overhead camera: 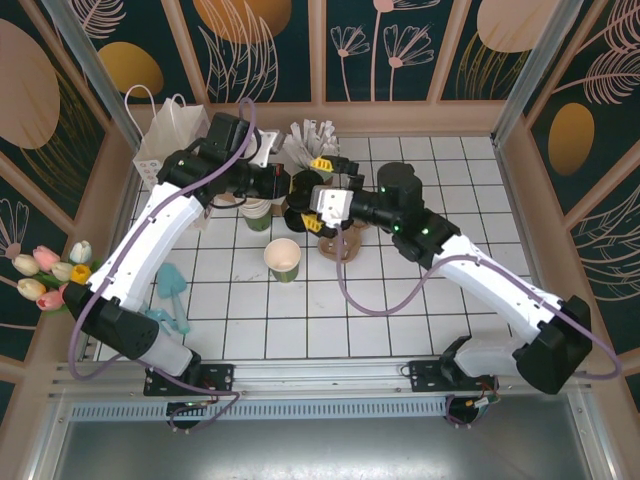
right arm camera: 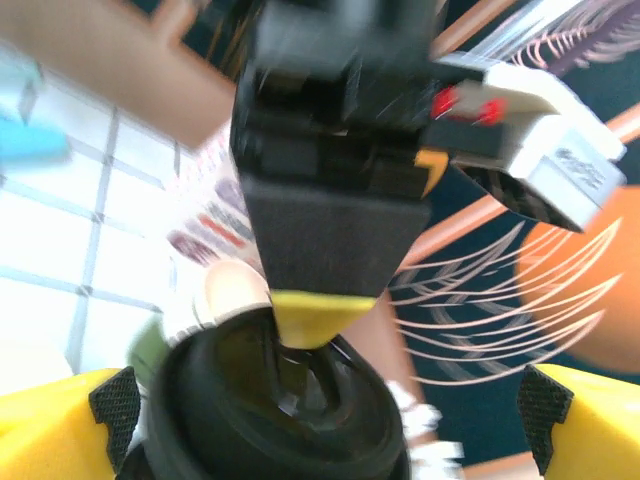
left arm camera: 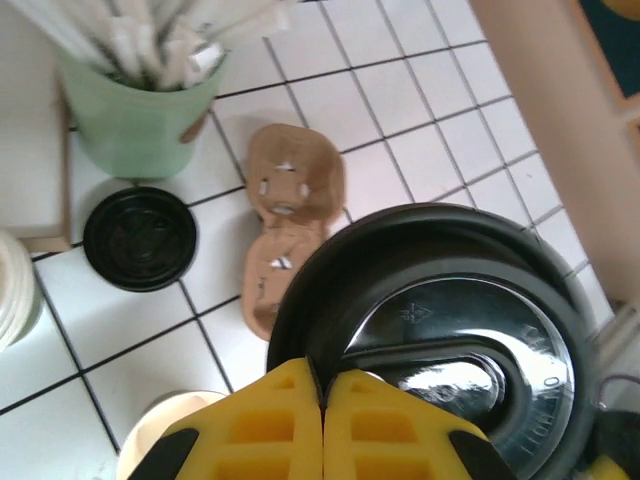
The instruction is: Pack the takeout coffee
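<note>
left tool [left arm camera: 322, 378] gripping takeout coffee [left arm camera: 450, 320] lid

Left arm [overhead camera: 150, 240] and right arm [overhead camera: 480, 275] stretched forward, wrists close together; left gripper [left arm camera: 322, 425] fingers pressed together, right gripper [right arm camera: 325, 405] jaws spread wide.

I'm driving two arms: the left arm [overhead camera: 150, 240] and the right arm [overhead camera: 490, 280] both have white shells between black joints. A purple cable [overhead camera: 343, 280] loops along each. The fingers [left arm camera: 270, 425] are yellow moulded blocks with recessed panels, and the right pair carries black textured pads [right arm camera: 112, 405]. The bases [overhead camera: 205, 378] are black bolted plates.
</note>
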